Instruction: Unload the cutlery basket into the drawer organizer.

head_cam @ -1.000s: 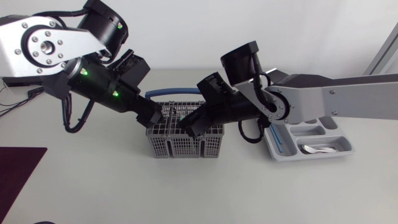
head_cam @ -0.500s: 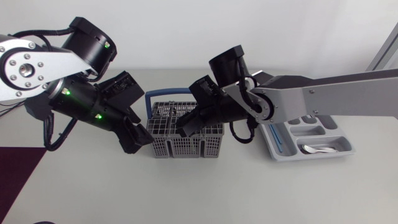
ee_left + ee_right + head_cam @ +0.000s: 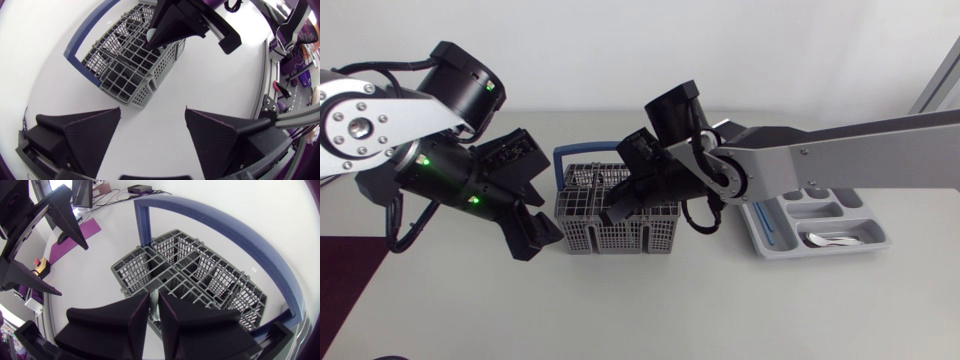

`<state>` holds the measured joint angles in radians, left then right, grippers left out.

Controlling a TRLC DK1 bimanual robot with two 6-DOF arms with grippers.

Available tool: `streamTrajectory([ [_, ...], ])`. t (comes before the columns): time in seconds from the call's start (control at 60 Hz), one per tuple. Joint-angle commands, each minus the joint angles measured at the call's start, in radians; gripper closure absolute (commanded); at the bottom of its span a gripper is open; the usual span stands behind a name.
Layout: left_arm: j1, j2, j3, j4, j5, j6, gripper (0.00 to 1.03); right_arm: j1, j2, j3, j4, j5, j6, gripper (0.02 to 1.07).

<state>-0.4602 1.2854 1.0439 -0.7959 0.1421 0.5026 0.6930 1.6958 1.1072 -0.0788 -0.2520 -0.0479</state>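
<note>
While leaning in from the right, holds the right gripper (image 3: 618, 208) down in the grey cutlery basket (image 3: 620, 236) at mid-table, fingers clenched on a pale utensil (image 3: 150, 34) standing in one compartment. Hangs the left gripper (image 3: 152, 108) just beside the basket's left wall, fingers spread wide over bare table (image 3: 670, 310), grasping nothing. Shows the basket's blue handle (image 3: 220, 225) raised. Places the drawer organizer (image 3: 820, 249) well right of the basket, a spoon (image 3: 832, 239) lying in its near compartment, a thin blue item (image 3: 767, 228) in its long left slot.
</note>
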Motion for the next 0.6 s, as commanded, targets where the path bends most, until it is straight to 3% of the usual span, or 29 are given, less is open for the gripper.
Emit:
streamTrajectory([
  [0.0,-0.001,-0.018,-0.025,-0.011,0.007,0.031,0.06,0.01,0.019,0.022,0.002,0.019,0.025,1.01],
  [0.583,-0.02,-0.028,-0.05,-0.011,0.007,0.036,0.06,0.01,-0.136,-0.043,0.031,0.01,0.026,1.01],
])
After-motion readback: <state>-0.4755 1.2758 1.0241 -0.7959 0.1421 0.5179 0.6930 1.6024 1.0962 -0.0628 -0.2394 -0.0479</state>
